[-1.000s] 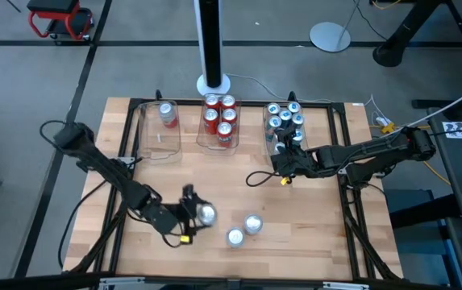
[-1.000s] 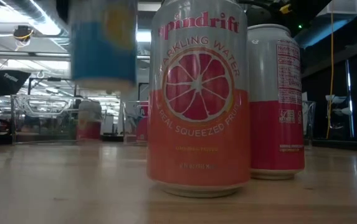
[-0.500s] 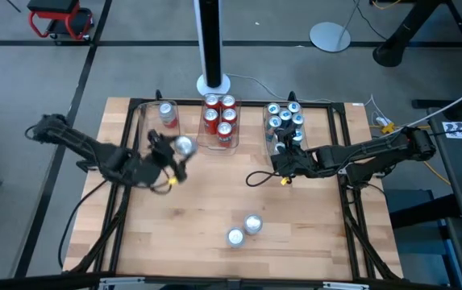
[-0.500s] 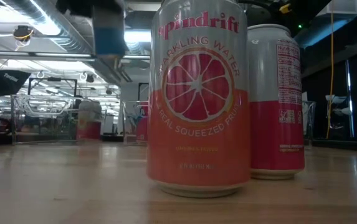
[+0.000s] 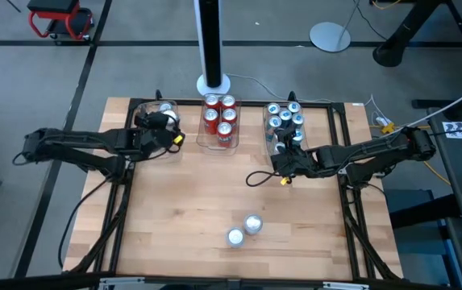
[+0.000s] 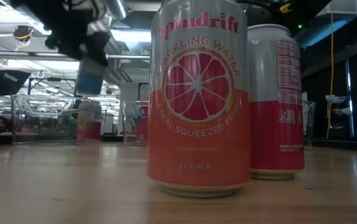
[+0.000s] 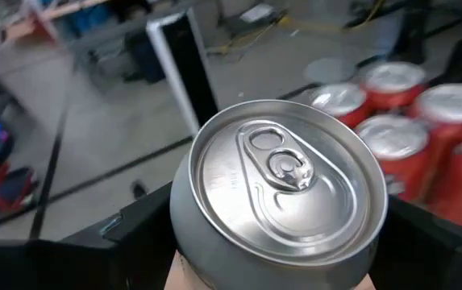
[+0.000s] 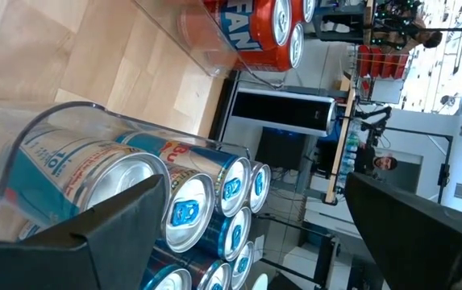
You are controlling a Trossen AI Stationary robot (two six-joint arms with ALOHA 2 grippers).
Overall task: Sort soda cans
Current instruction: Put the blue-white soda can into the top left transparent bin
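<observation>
My left gripper (image 5: 163, 129) is shut on a soda can (image 7: 283, 173) with a silver top and a pale blue lower body (image 6: 91, 76), and holds it in the air over the clear left tray (image 5: 146, 143). One pink-and-silver can (image 6: 88, 121) stands in that tray. The middle tray (image 5: 218, 145) holds several red cans. The right tray (image 5: 268, 137) holds several blue cans (image 8: 186, 211). My right gripper (image 5: 282, 167) hangs open just in front of the right tray, with nothing between its fingers. Two pink-and-silver cans (image 5: 252, 224) (image 5: 235, 237) stand upright on the near part of the table. My left gripper pinches the can's side wall (image 7: 184, 235) just below the top rim, one finger (image 7: 126, 238) on each side. The fingers come roughly level from the table's left. The can is lifted clear and hangs a little tilted above the left tray.
A white post on a round foot (image 5: 213, 80) stands at the table's far edge behind the middle tray. A black cable (image 5: 256, 177) loops on the wood near my right gripper. Bare wood (image 5: 190, 193) lies between the trays and the two near cans.
My left gripper has carried the can from beside the two near cans up and toward the table's far edge, ending over the left tray. It has turned from pointing right to pointing more toward the far edge. The can stays in its hold, clear of the table.
</observation>
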